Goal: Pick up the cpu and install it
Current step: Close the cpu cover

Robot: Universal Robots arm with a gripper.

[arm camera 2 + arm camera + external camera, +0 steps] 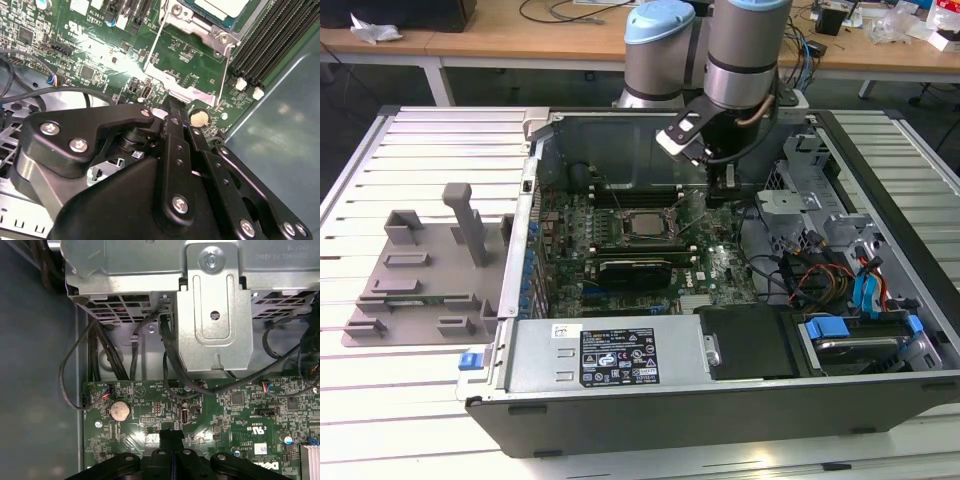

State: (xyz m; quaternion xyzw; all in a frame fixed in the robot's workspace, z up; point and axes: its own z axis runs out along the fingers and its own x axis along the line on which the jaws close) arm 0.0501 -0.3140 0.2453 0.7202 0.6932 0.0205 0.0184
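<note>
Inside the open computer case point(740, 410), we find the cpu point(642, 225) seated in its socket frame point(182, 15) on the motherboard point(720, 270), well apart from the grey fixture point(420, 280) on the surface point(420, 140). We record the pincer point(172, 436) pressed together, gripping nothing visible, tips close to the board near the coin battery point(120, 410).

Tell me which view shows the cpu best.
The exterior view: the whole cpu is visible on the motherboard. The second wrist view catches a cropped corner of it; the first wrist view faces the coin cell instead.
</note>
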